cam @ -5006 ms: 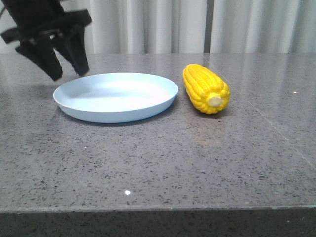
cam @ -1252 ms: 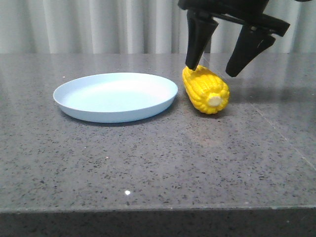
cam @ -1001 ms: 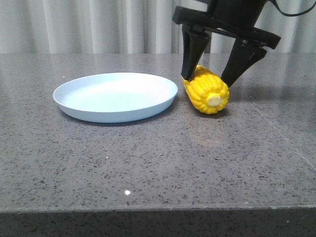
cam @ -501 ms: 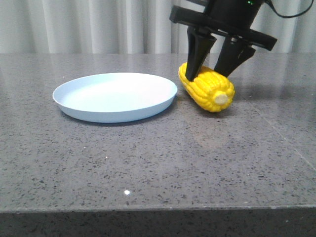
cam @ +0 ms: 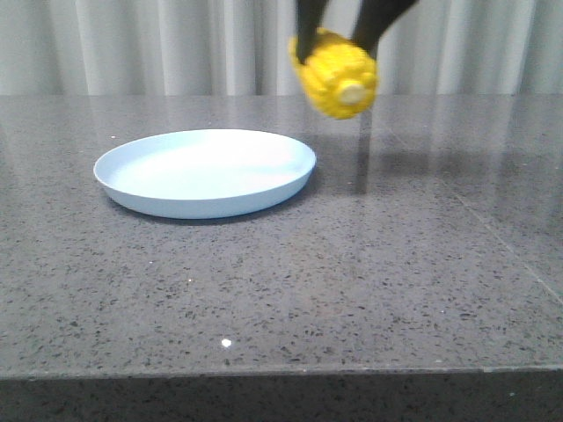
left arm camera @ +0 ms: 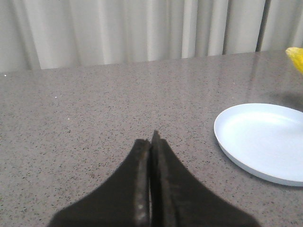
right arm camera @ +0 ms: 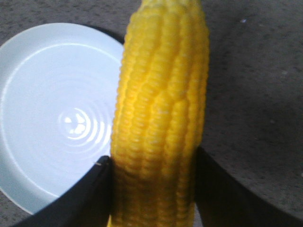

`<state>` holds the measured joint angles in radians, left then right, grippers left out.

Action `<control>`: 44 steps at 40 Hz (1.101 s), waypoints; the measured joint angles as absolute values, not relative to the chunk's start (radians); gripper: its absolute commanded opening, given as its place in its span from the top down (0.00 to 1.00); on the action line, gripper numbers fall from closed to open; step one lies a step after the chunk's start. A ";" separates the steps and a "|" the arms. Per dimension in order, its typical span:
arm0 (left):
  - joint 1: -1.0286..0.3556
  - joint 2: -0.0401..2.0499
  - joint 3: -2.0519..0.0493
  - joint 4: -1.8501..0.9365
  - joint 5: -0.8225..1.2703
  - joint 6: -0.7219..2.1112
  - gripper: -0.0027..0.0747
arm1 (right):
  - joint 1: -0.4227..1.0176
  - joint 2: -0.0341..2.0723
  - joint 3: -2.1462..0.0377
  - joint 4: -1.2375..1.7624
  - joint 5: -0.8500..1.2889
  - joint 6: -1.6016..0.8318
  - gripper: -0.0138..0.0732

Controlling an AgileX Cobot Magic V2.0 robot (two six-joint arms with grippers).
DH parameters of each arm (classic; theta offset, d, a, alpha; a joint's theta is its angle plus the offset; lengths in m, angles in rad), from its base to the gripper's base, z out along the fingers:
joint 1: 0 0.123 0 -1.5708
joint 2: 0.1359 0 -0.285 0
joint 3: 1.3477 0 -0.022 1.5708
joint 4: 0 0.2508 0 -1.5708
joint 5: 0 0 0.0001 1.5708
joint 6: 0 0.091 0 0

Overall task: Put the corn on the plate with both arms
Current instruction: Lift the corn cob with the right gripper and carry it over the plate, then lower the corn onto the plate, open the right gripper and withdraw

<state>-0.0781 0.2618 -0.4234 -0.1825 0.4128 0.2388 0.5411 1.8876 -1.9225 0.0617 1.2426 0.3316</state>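
Note:
The yellow corn (cam: 336,74) hangs in the air above the table, just right of the pale blue plate (cam: 206,170), its cream stub end facing the camera. My right gripper (cam: 339,31) is shut on the corn, its black fingers showing at the top of the front view. In the right wrist view the corn (right arm camera: 161,118) stands between the two black fingers (right arm camera: 90,194), with the plate (right arm camera: 52,109) below and beside it. My left gripper (left arm camera: 151,142) is shut and empty, out of the front view, well away from the plate (left arm camera: 265,142).
The grey speckled stone table (cam: 352,281) runs to a front edge near the camera. Pale curtains (cam: 158,44) hang behind the table. A faint seam (cam: 493,237) crosses the table on the right.
The right gripper closed on the corn and lifted it off the table, up and a little left toward the plate. The left gripper left the front view earlier.

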 measured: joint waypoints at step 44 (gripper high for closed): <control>-0.078 0.262 -0.423 -0.182 0.412 0.239 0.99 | 0.674 2.159 -2.168 0.061 1.248 0.486 0.29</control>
<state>-0.0781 0.2618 -0.4228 -0.1825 0.4123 0.2388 0.6736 2.1587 -2.1680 0.0612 1.2481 0.4859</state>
